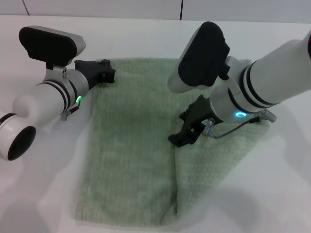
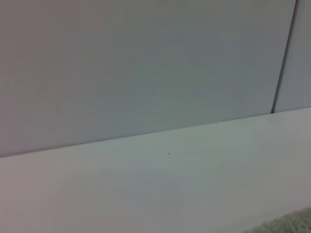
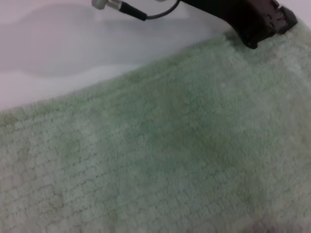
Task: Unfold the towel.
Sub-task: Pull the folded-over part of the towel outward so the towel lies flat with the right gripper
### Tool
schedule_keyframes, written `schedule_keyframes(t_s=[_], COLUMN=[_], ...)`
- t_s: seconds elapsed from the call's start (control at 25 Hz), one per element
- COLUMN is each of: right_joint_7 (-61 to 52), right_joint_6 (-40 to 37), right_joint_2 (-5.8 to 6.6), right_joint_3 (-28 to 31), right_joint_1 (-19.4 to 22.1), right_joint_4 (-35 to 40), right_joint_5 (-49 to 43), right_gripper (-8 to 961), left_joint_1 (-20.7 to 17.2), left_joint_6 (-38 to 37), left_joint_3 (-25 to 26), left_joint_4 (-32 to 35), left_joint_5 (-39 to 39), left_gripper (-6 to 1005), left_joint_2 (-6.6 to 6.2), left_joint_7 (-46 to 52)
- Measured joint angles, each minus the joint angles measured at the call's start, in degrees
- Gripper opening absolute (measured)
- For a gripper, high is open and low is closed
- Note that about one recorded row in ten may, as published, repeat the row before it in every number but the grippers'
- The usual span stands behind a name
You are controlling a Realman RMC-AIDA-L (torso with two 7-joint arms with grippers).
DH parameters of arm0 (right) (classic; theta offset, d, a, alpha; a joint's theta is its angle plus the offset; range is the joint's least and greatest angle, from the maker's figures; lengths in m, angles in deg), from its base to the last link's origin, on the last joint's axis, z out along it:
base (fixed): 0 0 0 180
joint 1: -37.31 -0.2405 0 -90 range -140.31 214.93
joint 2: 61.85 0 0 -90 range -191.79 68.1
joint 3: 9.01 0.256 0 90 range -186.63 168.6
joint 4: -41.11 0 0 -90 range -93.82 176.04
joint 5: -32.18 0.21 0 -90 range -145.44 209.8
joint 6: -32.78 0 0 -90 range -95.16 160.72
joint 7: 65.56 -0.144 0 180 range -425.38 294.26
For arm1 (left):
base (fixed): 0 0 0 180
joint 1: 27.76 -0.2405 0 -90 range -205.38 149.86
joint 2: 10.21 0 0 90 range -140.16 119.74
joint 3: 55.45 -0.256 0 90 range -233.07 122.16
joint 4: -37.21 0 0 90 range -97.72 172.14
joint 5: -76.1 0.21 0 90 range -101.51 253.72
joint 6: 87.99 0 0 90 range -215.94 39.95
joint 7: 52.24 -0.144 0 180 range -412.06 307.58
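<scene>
the right gripper (image 1: 183, 137) sits at the towel (image 1: 131, 160) fold, left gripper (image 1: 99, 72) at its far corner; jaws' state unclear. a shallow pinch could slip, leaving it folded on the desk (image 1: 39, 194).

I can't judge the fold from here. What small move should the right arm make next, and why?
Probably lower the right gripper onto the fold edge just beneath it. The towel still lies doubled, a raised flap covering its right part, and those jaws hover right at that edge. The left gripper sits at the far left corner.
</scene>
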Motion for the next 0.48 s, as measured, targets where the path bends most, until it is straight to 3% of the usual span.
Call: schedule_keyframes(t_s=[0.48], right_joint_7=[-0.79], right_joint_6=[0.26], right_joint_2=[0.03], right_joint_3=[0.24], right_joint_1=[-0.99], right_joint_4=[-1.46], right_joint_5=[0.11], right_gripper=[630], left_joint_1=[0.0], left_joint_6=[0.03], left_joint_3=[0.01], left_joint_4=[0.0], left_joint_5=[0.0], left_gripper=[-1], left_joint_2=[0.0], left_joint_7=[0.0])
